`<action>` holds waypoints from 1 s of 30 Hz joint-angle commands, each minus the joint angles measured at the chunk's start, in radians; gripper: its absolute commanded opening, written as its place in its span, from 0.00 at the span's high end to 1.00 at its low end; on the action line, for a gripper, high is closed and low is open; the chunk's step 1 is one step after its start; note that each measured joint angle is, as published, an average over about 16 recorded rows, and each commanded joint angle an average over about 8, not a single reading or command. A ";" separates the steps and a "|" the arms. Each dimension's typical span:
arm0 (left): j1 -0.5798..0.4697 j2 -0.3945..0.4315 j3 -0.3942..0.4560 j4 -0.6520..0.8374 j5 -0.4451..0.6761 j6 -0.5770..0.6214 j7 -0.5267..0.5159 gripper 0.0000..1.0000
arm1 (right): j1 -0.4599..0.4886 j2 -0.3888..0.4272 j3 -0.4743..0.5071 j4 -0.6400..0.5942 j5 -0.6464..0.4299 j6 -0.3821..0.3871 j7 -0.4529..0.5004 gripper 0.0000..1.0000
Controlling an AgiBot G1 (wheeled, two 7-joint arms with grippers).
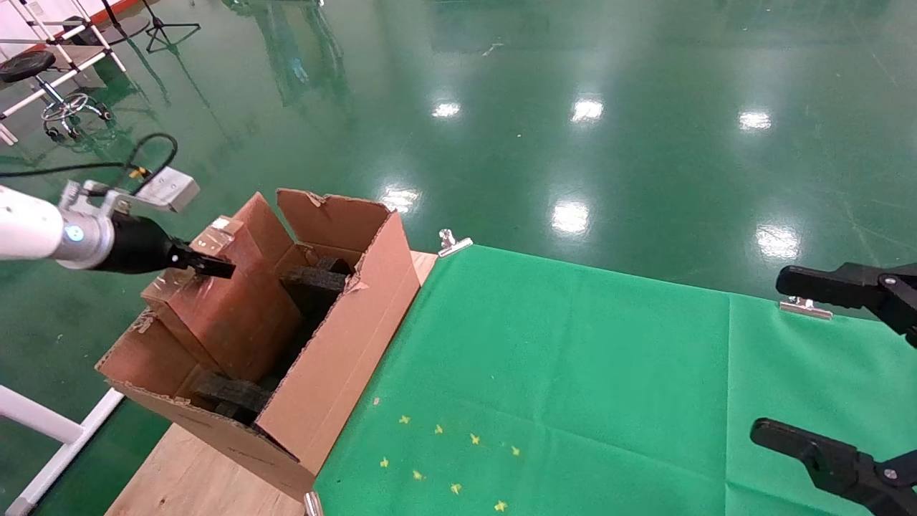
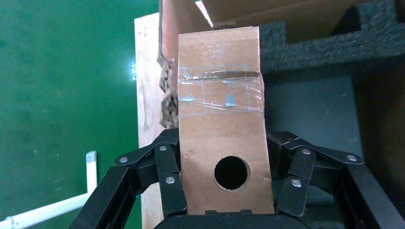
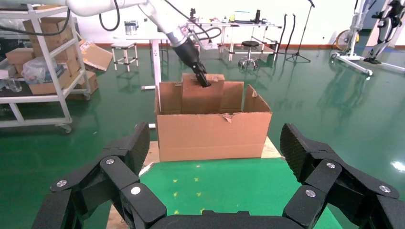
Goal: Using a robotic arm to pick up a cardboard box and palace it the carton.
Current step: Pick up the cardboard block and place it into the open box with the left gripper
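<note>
Cardboard box (image 2: 220, 138), unlabelled taped face, in left claw (image 2: 224, 183), inside carton (image 1: 344, 337)

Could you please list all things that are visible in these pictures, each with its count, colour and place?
cardboard box: 1, reddish-brown, standing partly inside the carton, top end held
carton: 1, brown, torn flaps, on the table's left end
foam pieces: several, black, inside the carton
cloth: 1, green, over the table, right of the carton
clips: 3 seen, silver, two on the cloth's far edge, one at its near left corner
star marks: several, yellow, on the cloth's near part
table: 1, light wood, bare under the carton
left gripper: 1, black, on a white arm, shut on the cardboard box
right gripper: 1, black, open above the cloth's right edge
</note>
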 commanded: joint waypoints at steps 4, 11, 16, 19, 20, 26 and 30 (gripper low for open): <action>0.049 0.025 0.002 0.039 0.001 -0.058 0.003 1.00 | 0.000 0.000 0.000 0.000 0.000 0.000 0.000 0.00; 0.107 0.062 0.001 0.102 -0.007 -0.114 0.023 1.00 | 0.000 0.000 0.000 0.000 0.000 0.000 0.000 0.00; 0.135 0.084 -0.011 0.145 -0.032 -0.134 0.050 1.00 | 0.000 0.000 0.000 0.000 0.000 0.000 0.000 0.00; 0.147 0.096 -0.020 0.171 -0.047 -0.143 0.071 0.86 | 0.000 0.000 0.000 0.000 0.000 0.000 0.000 0.00; 0.149 0.099 -0.021 0.177 -0.051 -0.146 0.077 0.74 | 0.000 0.000 0.000 0.000 0.000 0.000 0.000 0.00; 0.158 0.116 -0.025 0.209 -0.059 -0.164 0.102 0.00 | 0.000 0.000 0.000 0.000 0.000 0.000 0.000 0.00; 0.159 0.119 -0.025 0.215 -0.059 -0.166 0.103 0.00 | 0.000 0.000 0.000 0.000 0.000 0.000 0.000 0.00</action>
